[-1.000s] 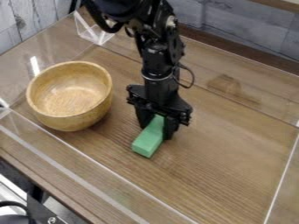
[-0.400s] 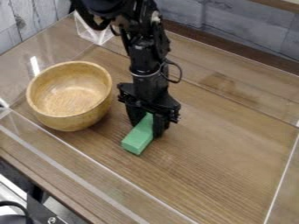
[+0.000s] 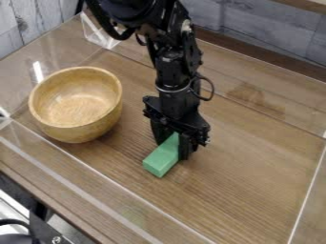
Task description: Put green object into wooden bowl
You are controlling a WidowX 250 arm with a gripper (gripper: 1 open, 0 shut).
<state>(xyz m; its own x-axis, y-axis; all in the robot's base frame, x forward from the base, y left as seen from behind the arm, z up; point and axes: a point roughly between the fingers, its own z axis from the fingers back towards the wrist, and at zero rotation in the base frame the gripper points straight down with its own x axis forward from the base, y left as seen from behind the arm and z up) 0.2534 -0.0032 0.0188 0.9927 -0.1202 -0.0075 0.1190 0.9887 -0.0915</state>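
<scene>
The green object (image 3: 162, 156) is a flat bright green block lying on the wooden table, a short way right of and in front of the wooden bowl (image 3: 75, 103). My gripper (image 3: 177, 143) points straight down over the block's far end, its black fingers shut on that end. The block's near end rests on or just above the table; I cannot tell which. The wooden bowl is round, light tan and holds nothing.
A low clear plastic wall (image 3: 152, 212) runs around the wooden table (image 3: 254, 162). The black arm (image 3: 159, 38) rises from the gripper toward the top of the view.
The gripper and the green block swung left toward the bowl, then back right and slightly nearer the camera. The block turned a little with the wrist.
</scene>
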